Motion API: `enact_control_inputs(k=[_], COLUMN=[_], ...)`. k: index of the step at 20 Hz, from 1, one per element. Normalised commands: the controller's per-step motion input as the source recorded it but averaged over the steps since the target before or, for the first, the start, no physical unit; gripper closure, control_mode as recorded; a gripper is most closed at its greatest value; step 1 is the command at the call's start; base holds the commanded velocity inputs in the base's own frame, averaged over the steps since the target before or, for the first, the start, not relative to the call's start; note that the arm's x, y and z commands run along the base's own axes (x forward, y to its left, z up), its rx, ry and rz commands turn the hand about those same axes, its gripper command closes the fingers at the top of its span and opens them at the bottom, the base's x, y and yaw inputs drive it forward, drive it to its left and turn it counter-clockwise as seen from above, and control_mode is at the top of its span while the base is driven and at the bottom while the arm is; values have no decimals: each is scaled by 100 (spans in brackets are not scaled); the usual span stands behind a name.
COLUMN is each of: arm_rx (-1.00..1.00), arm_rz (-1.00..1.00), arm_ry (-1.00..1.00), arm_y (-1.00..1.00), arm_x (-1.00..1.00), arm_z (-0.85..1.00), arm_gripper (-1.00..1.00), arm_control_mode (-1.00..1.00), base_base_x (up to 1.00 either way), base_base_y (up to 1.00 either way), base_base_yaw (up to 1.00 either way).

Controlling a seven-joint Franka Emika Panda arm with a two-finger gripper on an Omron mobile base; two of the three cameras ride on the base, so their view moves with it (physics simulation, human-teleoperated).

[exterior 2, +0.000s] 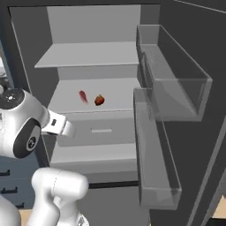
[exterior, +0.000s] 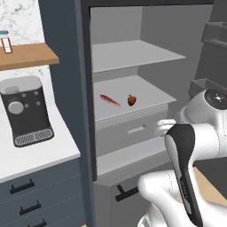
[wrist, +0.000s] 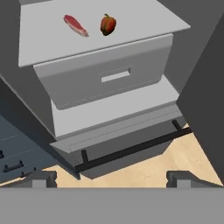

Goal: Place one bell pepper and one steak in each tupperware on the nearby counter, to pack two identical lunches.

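A red steak and a red-orange bell pepper lie side by side on the middle shelf of an open fridge, steak to the left. The steak and pepper also show from the left base, and the steak and pepper from the right base. My gripper hangs in front of the fridge, below that shelf and well short of both items. Its fingertips stand wide apart with nothing between them. The counter lies left of the fridge. The tupperware is out of view.
A black coffee machine stands on the counter under a wooden wall shelf. The fridge door stands open on the right with clear bins. A grey fridge drawer sits under the food shelf, and a freezer handle lies lower down.
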Motion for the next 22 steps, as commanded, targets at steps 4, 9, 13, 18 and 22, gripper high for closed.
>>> enact_control_inputs(k=[4, 9, 13, 18, 22], arm_rx=[0, 0, 0, 0, 0], arm_rz=[0, 0, 0, 0, 0], arm_ry=[0, 0, 0, 0, 0], arm_y=[0, 0, 0, 0, 0], arm_x=[0, 0, 0, 0, 0], arm_z=[0, 0, 0, 0, 0], arm_gripper=[-100, -100, -100, -100, -100], arm_control_mode=[100, 100, 100, 100, 100], base_base_x=[42, 44, 18, 5, 1], base_base_y=[-1, 0, 0, 0, -1], base_base_yaw=[0, 0, 0, 0, 0])
